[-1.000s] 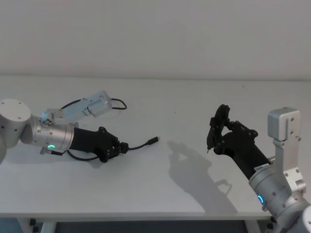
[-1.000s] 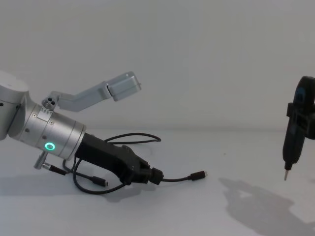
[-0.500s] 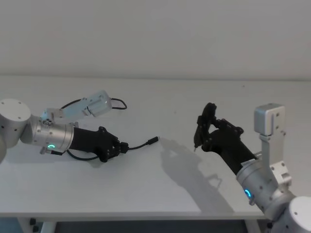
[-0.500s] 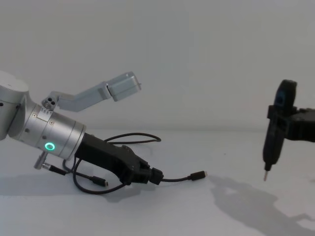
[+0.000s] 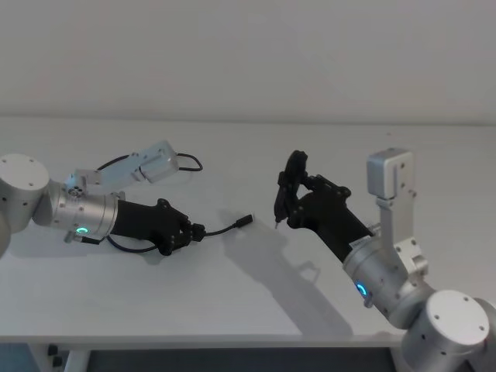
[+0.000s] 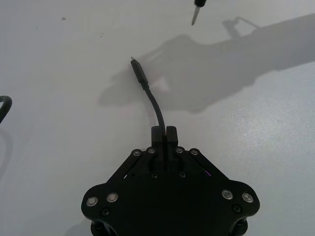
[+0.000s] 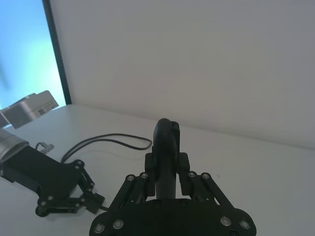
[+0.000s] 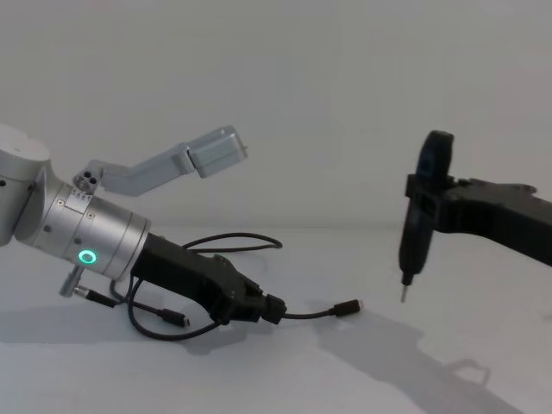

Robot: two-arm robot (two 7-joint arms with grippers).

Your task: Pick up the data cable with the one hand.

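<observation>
The data cable (image 5: 225,229) is a thin black cord lying on the white table (image 5: 256,302). My left gripper (image 5: 194,231), the one hand with the green ring, is shut on it a short way behind its free plug (image 5: 246,222). The plug (image 8: 348,307) rests on the table, and the left wrist view shows the cord (image 6: 153,102) pinched between the fingertips of the left gripper (image 6: 164,132). Behind the arm the cable loops (image 8: 235,241) back. My right gripper (image 5: 302,195) hovers to the right, shut on a black pen-shaped tool (image 8: 419,216) whose metal tip (image 8: 403,294) points down.
The cable's other plug (image 8: 178,320) lies under the left arm. Silver camera brackets stick up from the left wrist (image 5: 152,164) and the right wrist (image 5: 389,178). A plain wall stands behind the table, whose front edge (image 5: 232,338) is near.
My right arm has swung left with the tool, and its tip now hangs close to the cable's free plug. The left gripper and the cable have not moved.
</observation>
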